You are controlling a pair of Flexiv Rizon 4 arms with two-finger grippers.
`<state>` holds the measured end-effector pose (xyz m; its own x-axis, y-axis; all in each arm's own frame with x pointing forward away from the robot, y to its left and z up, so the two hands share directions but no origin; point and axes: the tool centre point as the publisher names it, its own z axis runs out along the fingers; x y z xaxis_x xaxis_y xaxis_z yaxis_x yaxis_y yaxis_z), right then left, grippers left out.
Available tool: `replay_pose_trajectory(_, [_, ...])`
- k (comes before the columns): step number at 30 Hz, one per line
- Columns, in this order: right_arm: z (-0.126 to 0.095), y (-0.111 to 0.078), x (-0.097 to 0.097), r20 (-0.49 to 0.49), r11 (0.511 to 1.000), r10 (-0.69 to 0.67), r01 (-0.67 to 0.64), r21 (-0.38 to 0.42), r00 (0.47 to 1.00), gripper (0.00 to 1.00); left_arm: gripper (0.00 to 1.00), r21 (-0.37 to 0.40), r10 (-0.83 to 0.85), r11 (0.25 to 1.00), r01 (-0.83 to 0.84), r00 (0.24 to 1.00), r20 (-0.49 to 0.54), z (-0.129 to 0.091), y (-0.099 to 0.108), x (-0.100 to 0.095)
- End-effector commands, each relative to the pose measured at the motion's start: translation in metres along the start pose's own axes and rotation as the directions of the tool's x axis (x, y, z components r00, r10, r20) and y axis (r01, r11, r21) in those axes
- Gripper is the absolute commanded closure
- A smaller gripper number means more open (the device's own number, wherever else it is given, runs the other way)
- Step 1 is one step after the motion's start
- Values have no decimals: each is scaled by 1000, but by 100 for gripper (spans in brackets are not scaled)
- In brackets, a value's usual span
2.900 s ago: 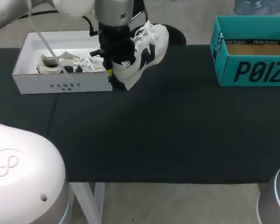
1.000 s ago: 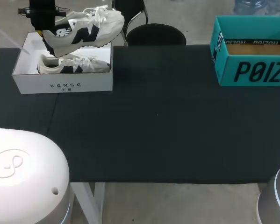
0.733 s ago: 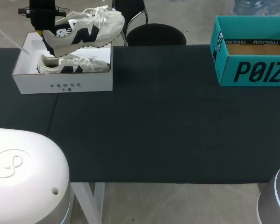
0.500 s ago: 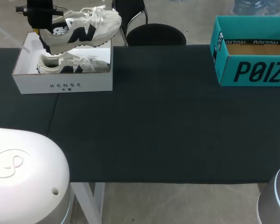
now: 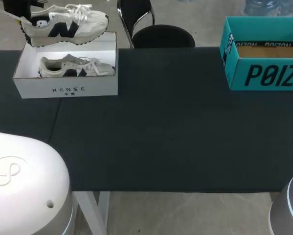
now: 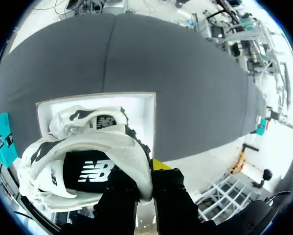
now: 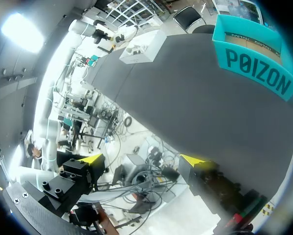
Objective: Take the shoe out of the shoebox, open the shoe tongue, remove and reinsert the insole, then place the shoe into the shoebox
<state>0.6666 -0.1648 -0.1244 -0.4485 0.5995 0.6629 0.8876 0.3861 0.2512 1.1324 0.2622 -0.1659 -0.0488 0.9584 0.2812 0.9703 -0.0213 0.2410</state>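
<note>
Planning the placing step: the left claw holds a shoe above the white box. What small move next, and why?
Probably lower the held shoe into the shoebox, far side: the left claw is shut on its heel, it hangs above the box, and the other shoe fills the near side.

table [image 5: 161, 137]: dark cloth over worktop, cloth seam nr left edge, running front to back.
white shoebox [image 5: 68, 90]: sat at far left corner, open top, long side twd front edge.
teal box [image 5: 263, 73]: sat at far right corner, open top, well apart from white shoebox.
</note>
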Motion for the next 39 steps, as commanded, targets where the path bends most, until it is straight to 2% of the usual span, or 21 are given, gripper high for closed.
replay_pose_trajectory(1, [1,0,0,2,1000,0,0,1,1000,0,100,36,6,999,-6,1000,19,24,57,13])
replay_pose_trajectory(7, [1,0,0,2,1000,0,0,1,1000,0,100,4,27,1000,-27,999,26,42,89,17])
replay_pose_trajectory(13, [1,0,0,2,1000,0,0,1,1000,0,100,4,113,994,-114,993,46,56,102,12])
replay_pose_trajectory(19, [1,0,0,2,1000,0,0,1,1000,0,100,40,185,982,-185,983,19,79,101,5])
replay_pose_trajectory(30, [1,0,0,2,1000,0,0,1,1000,0,100,133,207,969,-208,978,20,113,81,-11])
replay_pose_trajectory(39, [1,0,0,2,1000,0,0,1,1000,0,100,156,188,969,-190,982,25,135,88,-21])
